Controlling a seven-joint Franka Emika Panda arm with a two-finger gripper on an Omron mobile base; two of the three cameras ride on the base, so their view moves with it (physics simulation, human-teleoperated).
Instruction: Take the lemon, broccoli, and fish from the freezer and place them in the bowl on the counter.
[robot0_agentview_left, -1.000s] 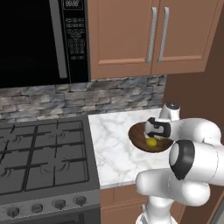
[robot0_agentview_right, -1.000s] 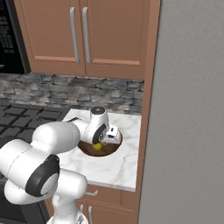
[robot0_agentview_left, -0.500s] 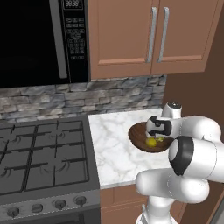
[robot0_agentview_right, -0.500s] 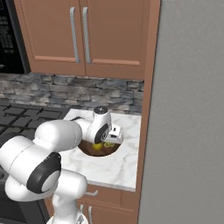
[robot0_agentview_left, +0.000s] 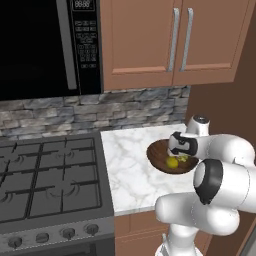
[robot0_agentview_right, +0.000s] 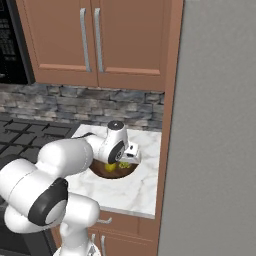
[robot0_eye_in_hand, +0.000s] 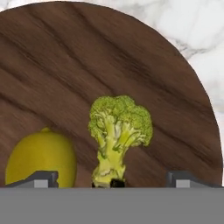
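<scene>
The dark wooden bowl (robot0_eye_in_hand: 109, 57) sits on the white marble counter (robot0_eye_in_hand: 197, 26). Inside it lie the yellow lemon (robot0_eye_in_hand: 41, 157) and the broccoli (robot0_eye_in_hand: 118, 131), side by side, with the broccoli's stalk pointing toward my hand. My gripper (robot0_eye_in_hand: 112, 178) hovers just over the bowl, open, with its tips wide on either side of the stalk and not touching it. From the base views the gripper (robot0_agentview_left: 182, 150) hangs over the bowl (robot0_agentview_left: 159, 152), where the lemon (robot0_agentview_left: 172, 162) shows. The freezer (robot0_agentview_right: 215, 125) is the grey panel to the right. The fish is out of view.
A black gas stove (robot0_agentview_left: 45, 180) lies left of the counter, and a microwave (robot0_agentview_left: 45, 45) hangs above it. Wooden wall cabinets (robot0_agentview_left: 175, 40) hang over the bowl. A brown panel (robot0_agentview_right: 167, 100) separates the counter's right end from the freezer.
My gripper has gone from shut to wide open above the bowl, and the broccoli now lies free in it. The arm has barely moved.
</scene>
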